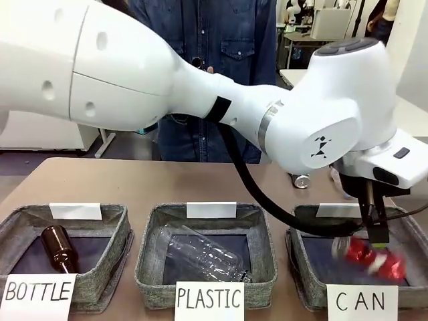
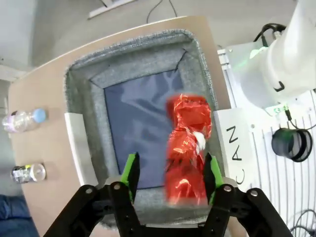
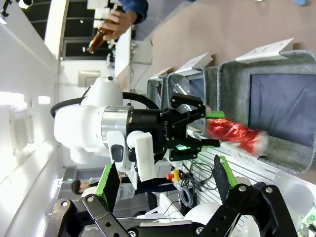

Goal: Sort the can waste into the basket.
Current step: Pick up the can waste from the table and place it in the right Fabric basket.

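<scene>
Three grey baskets line the near edge of the table [image 1: 134, 180] in the front view. The BOTTLE basket [image 1: 114, 227] on the left has a brown glass bottle [image 1: 57, 246] in it. The PLASTIC basket [image 1: 150, 247] in the middle has a clear plastic bottle [image 1: 200, 254]. The CAN basket [image 1: 297, 257] is on the right. The left arm reaches across to the right, and the left hand [image 1: 376, 241] hangs over the CAN basket. The red can [image 1: 371, 259], blurred, is just below it within the basket's walls. The dark can [image 1: 301, 180] sits on the table beyond that basket.

From the left wrist, the left hand is released. Its pads stand apart, and the red can is between them over the dark lining, with a clear gap to one pad.

From the right wrist, the right hand [image 3: 165, 175] is spread wide with nothing between its fingers. The red can is just past the left hand's fingertips.
</scene>
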`<state>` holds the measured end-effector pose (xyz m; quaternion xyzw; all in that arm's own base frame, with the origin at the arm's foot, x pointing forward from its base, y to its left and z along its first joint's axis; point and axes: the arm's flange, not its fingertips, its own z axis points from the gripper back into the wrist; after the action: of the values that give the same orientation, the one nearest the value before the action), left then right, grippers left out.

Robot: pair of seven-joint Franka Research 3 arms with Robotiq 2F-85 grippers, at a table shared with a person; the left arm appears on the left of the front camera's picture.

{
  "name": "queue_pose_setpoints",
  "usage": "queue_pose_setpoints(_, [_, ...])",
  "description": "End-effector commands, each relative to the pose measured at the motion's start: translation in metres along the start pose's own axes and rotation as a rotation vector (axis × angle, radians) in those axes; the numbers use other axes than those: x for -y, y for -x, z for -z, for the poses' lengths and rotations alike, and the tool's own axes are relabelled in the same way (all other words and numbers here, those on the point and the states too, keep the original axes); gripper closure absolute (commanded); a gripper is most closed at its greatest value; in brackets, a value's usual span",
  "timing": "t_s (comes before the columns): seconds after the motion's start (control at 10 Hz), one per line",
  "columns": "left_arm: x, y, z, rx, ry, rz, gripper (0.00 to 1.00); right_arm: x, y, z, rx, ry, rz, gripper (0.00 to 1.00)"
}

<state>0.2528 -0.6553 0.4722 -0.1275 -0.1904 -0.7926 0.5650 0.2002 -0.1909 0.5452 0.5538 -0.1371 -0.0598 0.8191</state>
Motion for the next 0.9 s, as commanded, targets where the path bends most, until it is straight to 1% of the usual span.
queue_pose_setpoints(0.0, [-0.001,-0.008,-0.004,-0.039,-0.053,-0.006,0.00,0.000,0.002,0.000,0.004,-0.013,-0.009,0.00])
queue_pose_setpoints(0.5, [-0.002,-0.004,-0.006,-0.030,-0.045,-0.027,0.00,0.000,0.000,0.000,0.000,0.000,0.000,0.00])
queue_pose_setpoints(0.7, [-0.004,-0.002,-0.014,-0.043,-0.032,-0.075,0.00,0.002,-0.003,0.005,-0.035,0.010,0.017,0.00])
queue_pose_setpoints(0.8, [-0.003,-0.001,-0.004,-0.013,-0.023,-0.010,0.00,0.002,-0.005,0.008,-0.039,0.029,0.030,0.00])
